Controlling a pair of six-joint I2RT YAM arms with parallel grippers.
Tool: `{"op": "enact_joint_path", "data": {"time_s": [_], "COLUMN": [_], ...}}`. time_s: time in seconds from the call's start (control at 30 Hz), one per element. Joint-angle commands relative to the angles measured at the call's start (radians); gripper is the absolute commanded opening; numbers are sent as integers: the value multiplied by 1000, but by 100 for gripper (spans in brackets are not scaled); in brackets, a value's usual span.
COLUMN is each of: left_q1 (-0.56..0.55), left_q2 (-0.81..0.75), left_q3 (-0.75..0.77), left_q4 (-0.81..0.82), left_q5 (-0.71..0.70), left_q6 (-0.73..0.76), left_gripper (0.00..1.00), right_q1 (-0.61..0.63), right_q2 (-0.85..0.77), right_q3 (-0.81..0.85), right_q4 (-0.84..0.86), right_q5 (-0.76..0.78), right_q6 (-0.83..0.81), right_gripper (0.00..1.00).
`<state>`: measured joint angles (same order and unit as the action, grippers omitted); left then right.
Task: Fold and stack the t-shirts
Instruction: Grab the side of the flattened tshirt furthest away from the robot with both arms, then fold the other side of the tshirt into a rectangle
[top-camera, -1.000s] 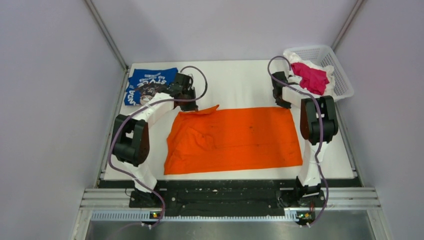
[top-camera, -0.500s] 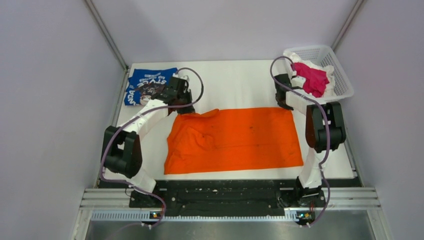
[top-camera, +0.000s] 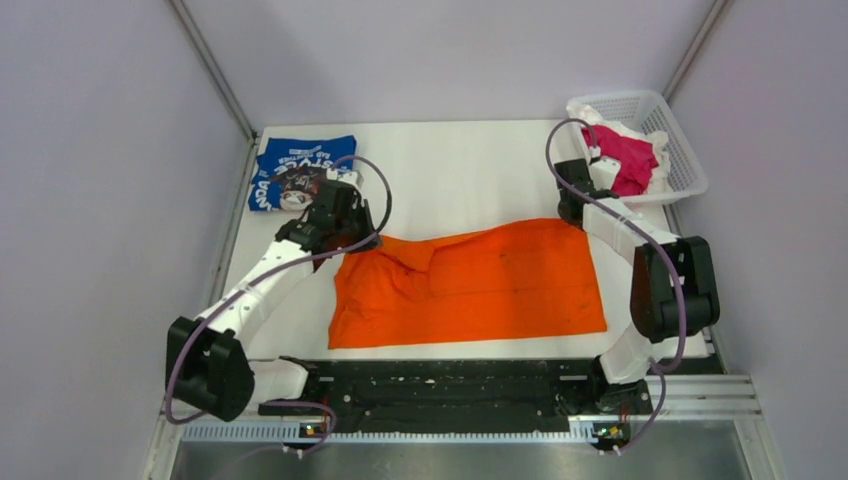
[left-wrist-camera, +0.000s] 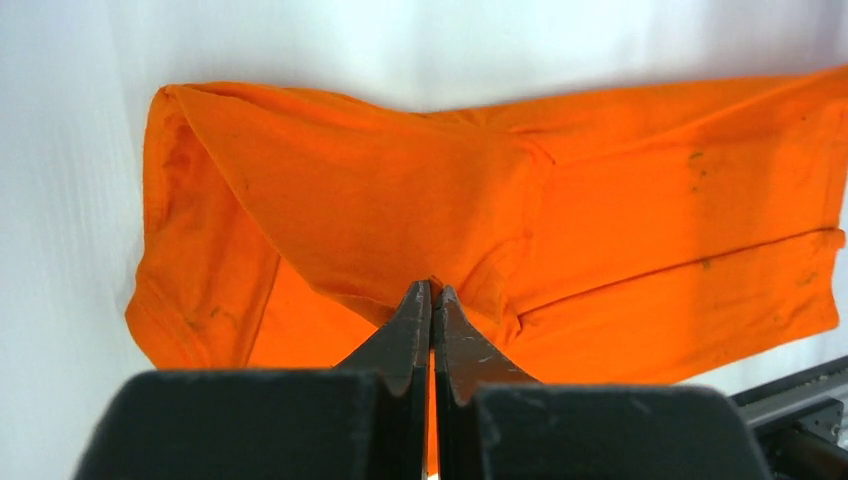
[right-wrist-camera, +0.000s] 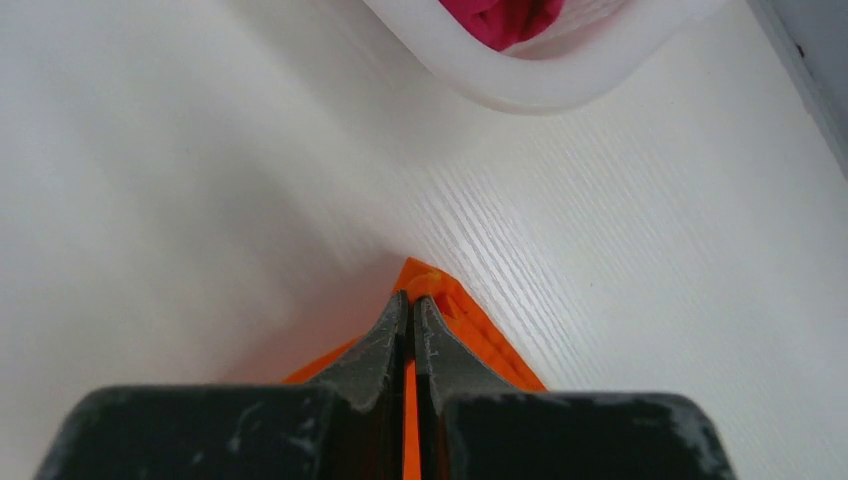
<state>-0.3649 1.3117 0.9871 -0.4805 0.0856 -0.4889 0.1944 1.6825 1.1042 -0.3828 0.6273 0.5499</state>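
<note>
Got the orange shirt (top-camera: 470, 285) spread mid-frame on the worktop (top-camera: 470, 160), pinched tight at its upper corners by left fingers (left-wrist-camera: 405, 330) and right fingers (right-wrist-camera: 390, 330), with the blue shirt (top-camera: 300, 170) upper left; probably soft, light, floppy, so best gripped at corners and kept taut.

— What is the right gripper (right-wrist-camera: 411, 305) doing?

— It is pinching a corner of the orange t-shirt (right-wrist-camera: 478, 338). Its two dark fingers are pressing together, with the cloth caught between the tips.

— And how is the cloth lying?

— A small fold is peeking out just past the tips, and the rest is spreading down and to both sides over the white table (right-wrist-camera: 200, 150).

— Anything beyond that?

— A white basket (right-wrist-camera: 520, 88) is showing at the top edge, well apart from the fingers, and a pink cloth (right-wrist-camera: 500, 15) is lying inside it.
</note>
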Motion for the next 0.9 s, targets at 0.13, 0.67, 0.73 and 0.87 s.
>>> {"op": "enact_joint_path", "data": {"time_s": [0.13, 0.67, 0.73, 0.87], "left_q1": [-18, -129, -138, -149], "left_q2": [-184, -464, -481, -518], "left_q3": [-79, -259, -275, -331], "left_q4": [-39, -205, -228, -240], "left_q5": [-26, -121, -118, -102], "left_q6": [-61, -207, -223, -248], "left_gripper": [0, 0, 0, 0], "right_q1": [8, 11, 12, 21], "right_q2": [-188, -252, -254, -266], "right_q3": [-75, -141, -143, -169], "right_q4": [39, 67, 67, 68], "right_q5": [14, -43, -53, -49], "right_q6": [-37, -56, -53, -42], "right_gripper": [0, 0, 0, 0]}}
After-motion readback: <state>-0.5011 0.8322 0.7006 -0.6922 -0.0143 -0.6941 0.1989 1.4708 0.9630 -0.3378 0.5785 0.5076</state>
